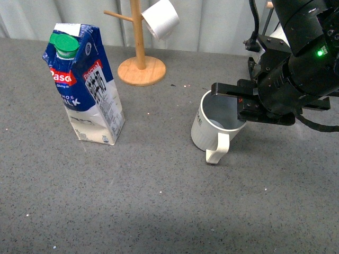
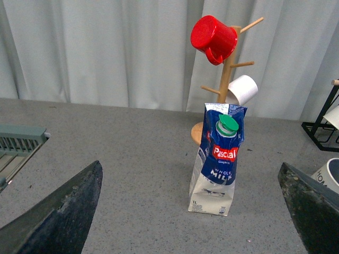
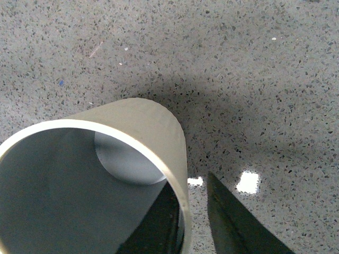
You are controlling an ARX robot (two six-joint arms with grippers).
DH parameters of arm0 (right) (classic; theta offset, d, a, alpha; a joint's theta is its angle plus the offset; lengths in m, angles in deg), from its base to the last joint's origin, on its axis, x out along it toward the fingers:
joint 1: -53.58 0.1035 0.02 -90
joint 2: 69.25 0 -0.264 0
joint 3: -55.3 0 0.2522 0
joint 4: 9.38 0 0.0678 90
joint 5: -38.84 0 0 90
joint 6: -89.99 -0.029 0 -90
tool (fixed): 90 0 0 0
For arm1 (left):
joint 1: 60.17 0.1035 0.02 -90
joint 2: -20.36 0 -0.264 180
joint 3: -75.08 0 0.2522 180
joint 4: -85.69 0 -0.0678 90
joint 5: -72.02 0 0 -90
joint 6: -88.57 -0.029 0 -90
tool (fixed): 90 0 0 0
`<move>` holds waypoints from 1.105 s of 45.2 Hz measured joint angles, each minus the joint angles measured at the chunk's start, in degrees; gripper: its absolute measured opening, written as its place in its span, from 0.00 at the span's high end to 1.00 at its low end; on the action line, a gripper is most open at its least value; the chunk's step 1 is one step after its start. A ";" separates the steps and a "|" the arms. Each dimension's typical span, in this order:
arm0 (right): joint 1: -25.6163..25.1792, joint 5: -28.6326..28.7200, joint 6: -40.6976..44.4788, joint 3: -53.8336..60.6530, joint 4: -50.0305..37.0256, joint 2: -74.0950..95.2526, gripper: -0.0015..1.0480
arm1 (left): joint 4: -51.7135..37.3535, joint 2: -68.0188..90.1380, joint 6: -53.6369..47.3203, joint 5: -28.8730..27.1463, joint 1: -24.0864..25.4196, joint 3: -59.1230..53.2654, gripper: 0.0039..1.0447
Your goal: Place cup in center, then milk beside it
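Note:
The cup [image 1: 212, 127], an off-white mug with a grey-blue inside and its handle toward me, stands on the grey table right of the middle. My right gripper [image 1: 233, 103] is nearly closed at its far right rim. In the right wrist view the right gripper [image 3: 188, 227] straddles the cup's wall [image 3: 153, 127], one finger inside and one outside. The milk [image 1: 87, 84], a blue-and-white carton with a green cap, stands upright at the left. In the left wrist view my left gripper [image 2: 188, 222] is open and empty, well short of the milk [image 2: 217, 159]. The cup's edge [image 2: 331, 174] shows there at the right.
A wooden mug tree [image 1: 140, 53] stands at the back centre with a small white cup [image 1: 160, 18] hanging on it. The left wrist view also shows a red mug [image 2: 213, 38] on its top peg. A black wire rack [image 2: 323, 127] stands at the back right. A grey rack [image 2: 16, 143] is at the left.

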 joint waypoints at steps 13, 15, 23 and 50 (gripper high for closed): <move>-1.75 -0.83 0.37 2.45 -7.02 -6.84 0.38 | 0.00 0.00 0.00 0.00 0.00 0.00 0.06; -2.25 -0.74 0.39 3.13 -7.17 -9.31 0.29 | 0.00 0.00 0.00 0.00 0.00 0.00 0.06; -3.45 -13.53 11.52 18.78 -44.24 -15.54 0.31 | 0.00 -0.04 0.00 0.04 0.00 0.00 0.06; -12.35 -6.36 19.21 54.95 -69.46 -43.21 0.99 | 0.00 -0.02 0.00 0.00 0.00 0.00 0.06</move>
